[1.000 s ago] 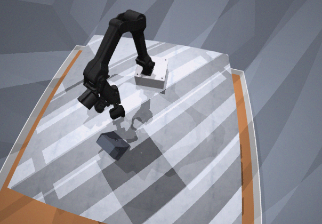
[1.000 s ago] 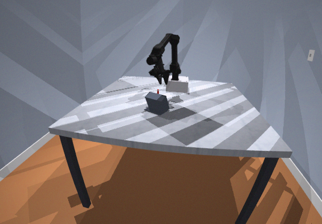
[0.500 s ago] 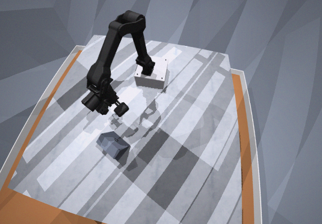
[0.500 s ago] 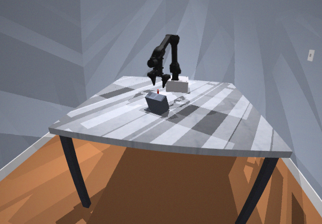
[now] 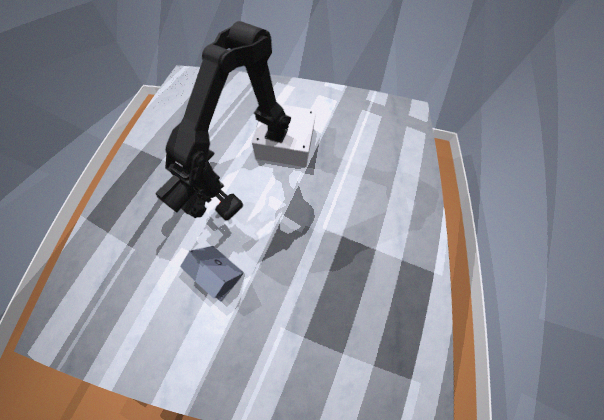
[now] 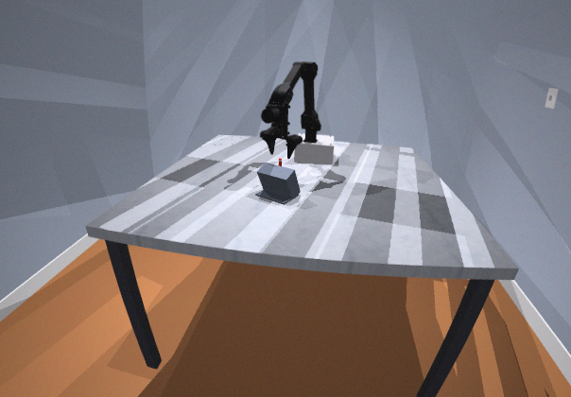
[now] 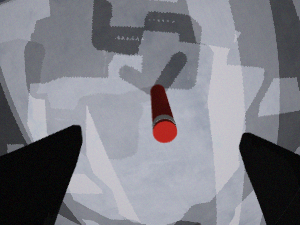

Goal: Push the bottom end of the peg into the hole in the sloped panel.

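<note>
The tool hangs above the peg with its fingers spread wide apart and nothing between them; in the wrist view the small red peg stands upright on the desk, roughly centred between the two dark fingertips but well below them; in the exterior view its red top shows just behind the sloped panel, between the panel and the white base block that carries the arm.

The likeliest trouble, as I judge it, is the descent: the peg is thin and tall for its width, so a finger that comes down slightly off centre could clip its top and tip it over; a toppled round peg would probably roll on the smooth surface. The panel sits near the peg, so a wide-spread finger might also brush the panel's upper edge on the way down. A grasp taken too high or crooked would leave the peg tilted, and it could then jam at the mouth of the hole rather than slide to the bottom.

The desk has a patchwork of grey and white stripes crossed by hard shadows, which makes the peg's own shadow easy to mistake for part of it; it stands on dark legs over an orange-brown floor; grey faceted walls close the room, with a pale skirting along the floor.
</note>
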Action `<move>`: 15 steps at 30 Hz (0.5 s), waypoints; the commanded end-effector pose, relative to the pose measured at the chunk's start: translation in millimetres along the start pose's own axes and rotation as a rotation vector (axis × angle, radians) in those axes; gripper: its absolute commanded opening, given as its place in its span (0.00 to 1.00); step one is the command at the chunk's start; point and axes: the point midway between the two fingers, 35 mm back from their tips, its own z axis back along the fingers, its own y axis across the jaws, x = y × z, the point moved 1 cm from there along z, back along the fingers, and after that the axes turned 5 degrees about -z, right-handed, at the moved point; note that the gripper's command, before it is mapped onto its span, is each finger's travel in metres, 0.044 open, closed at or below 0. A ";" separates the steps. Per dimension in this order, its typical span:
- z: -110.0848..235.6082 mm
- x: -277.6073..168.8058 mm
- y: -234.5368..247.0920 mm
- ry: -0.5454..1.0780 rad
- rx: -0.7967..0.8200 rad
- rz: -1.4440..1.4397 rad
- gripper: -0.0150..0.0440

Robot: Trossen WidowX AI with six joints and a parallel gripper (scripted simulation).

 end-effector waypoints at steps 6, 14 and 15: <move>-14.9 0.0 -0.5 0.001 -0.004 0.004 1.00; -28.0 -0.2 -0.6 0.001 -0.004 0.004 1.00; -29.6 -0.2 -0.6 0.001 -0.004 0.004 1.00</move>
